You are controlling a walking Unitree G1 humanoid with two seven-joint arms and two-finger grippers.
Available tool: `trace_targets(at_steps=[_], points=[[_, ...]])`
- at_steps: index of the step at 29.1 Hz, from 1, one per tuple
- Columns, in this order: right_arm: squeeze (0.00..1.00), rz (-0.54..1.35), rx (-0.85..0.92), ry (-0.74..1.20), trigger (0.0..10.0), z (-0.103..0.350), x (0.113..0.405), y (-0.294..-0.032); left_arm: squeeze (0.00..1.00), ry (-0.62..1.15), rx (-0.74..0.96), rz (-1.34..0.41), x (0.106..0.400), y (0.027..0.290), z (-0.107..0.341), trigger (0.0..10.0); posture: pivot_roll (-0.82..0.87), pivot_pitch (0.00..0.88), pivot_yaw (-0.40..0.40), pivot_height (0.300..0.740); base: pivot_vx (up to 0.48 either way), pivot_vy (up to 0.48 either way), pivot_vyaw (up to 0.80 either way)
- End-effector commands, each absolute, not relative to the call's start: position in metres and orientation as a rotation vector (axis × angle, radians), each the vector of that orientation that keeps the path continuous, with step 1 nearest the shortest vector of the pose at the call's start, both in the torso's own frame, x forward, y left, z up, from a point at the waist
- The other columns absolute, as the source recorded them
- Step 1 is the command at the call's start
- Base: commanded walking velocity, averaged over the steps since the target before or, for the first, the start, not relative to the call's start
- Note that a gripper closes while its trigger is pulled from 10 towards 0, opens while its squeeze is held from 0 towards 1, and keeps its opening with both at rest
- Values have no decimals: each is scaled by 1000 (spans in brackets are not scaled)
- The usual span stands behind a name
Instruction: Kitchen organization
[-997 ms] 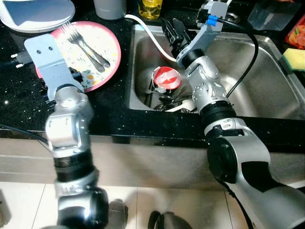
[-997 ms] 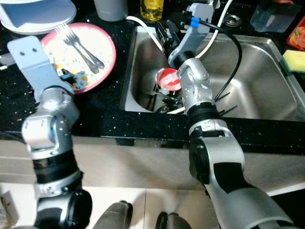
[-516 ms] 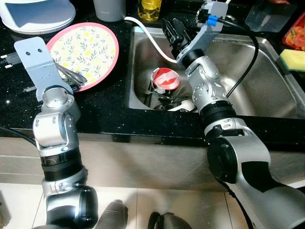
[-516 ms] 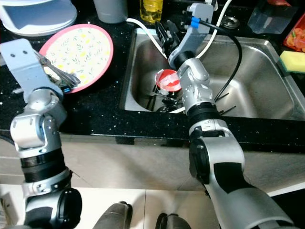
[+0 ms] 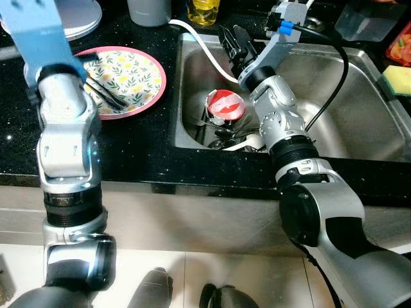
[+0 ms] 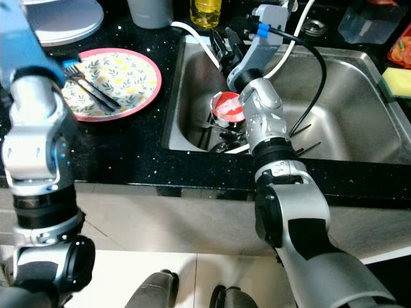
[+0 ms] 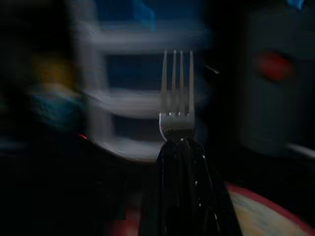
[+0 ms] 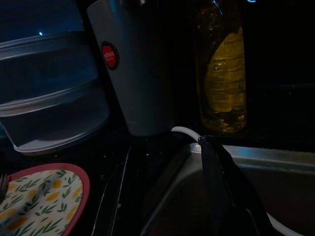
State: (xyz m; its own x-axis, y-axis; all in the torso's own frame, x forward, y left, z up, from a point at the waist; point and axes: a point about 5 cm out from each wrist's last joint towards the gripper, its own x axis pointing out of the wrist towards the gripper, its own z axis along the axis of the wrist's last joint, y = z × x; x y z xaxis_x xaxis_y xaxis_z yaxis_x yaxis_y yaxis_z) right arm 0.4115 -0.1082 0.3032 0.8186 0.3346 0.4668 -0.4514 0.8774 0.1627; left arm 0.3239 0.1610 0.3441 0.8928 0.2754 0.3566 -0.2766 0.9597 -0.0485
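My left gripper (image 7: 179,147) is shut on a silver fork (image 7: 177,93), tines pointing toward the back of the counter. The left arm (image 5: 61,96) is raised over the near left edge of the pink floral plate (image 5: 138,70). Dark slim utensil shapes (image 5: 106,95) cross the plate's left side; I cannot tell whether they rest on it. My right gripper (image 5: 231,42) hangs open at the sink's (image 5: 359,70) back left corner, with nothing between its fingers (image 8: 221,191). A red-lidded cup (image 5: 223,106) and loose cutlery (image 5: 234,136) lie in the sink.
Along the back of the black counter stand a white lidded container (image 5: 80,16), a grey tumbler (image 5: 149,9) and a yellow oil bottle (image 5: 202,9). A white hose (image 5: 199,38) runs into the sink. A sponge (image 5: 399,80) and a clear tub (image 5: 369,19) are at the right.
One of the forks that lay on the plate was picked up at its near left edge. The left arm has since risen, with a fork in its gripper. The right arm has not moved.
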Motion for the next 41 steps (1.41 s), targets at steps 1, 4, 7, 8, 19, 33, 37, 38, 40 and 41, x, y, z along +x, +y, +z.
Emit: trace_targets(at_steps=[1, 4, 7, 8, 19, 33, 37, 38, 40, 41], points=[[0, 403, 273, -446, 10000, 302, 412, -110, 0, -244, -34, 79, 336, 133, 330, 10000, 372, 158, -51, 740, 0, 0, 0], [0, 229, 210, -468, 10000, 307, 414, -130, 0, -161, 52, -223, 334, 90, 316, 10000, 356, 157, -44, 740, 0, 0, 0], [0, 135, 179, -474, 10000, 309, 415, -143, 0, -143, 110, -365, 326, 72, 310, 10000, 349, 157, -39, 740, 0, 0, 0], [0, 58, 124, -475, 10000, 310, 415, -154, 0, -135, 162, -471, 319, 58, 302, 10000, 343, 158, -33, 740, 0, 0, 0], [0, 17, -235, -330, 10000, 283, 413, -192, 1000, 62, 204, -534, 340, 70, 251, 10000, 327, 159, -29, 740, 0, 0, 0], [0, 77, 7, -374, 10000, 296, 409, -195, 0, 11, 219, -106, 326, 160, 296, 10000, 303, 134, -20, 740, 0, 0, 0], [0, 122, 38, -360, 10000, 291, 410, -183, 0, -17, 420, 122, 325, 176, 313, 10000, 308, 119, -29, 740, 0, 0, 0], [0, 139, 45, -365, 10000, 292, 410, -178, 0, -77, 405, 182, 329, 187, 322, 10000, 301, 111, -31, 740, 0, 0, 0], [0, 171, 56, -377, 10000, 295, 409, -170, 0, -124, 396, 250, 336, 204, 334, 10000, 296, 106, -31, 740, 0, 0, 0], [0, 171, 56, -377, 10000, 295, 409, -170, 0, -124, 396, 250, 336, 204, 334, 10000, 296, 106, -31, 740, 0, 0, 0]])
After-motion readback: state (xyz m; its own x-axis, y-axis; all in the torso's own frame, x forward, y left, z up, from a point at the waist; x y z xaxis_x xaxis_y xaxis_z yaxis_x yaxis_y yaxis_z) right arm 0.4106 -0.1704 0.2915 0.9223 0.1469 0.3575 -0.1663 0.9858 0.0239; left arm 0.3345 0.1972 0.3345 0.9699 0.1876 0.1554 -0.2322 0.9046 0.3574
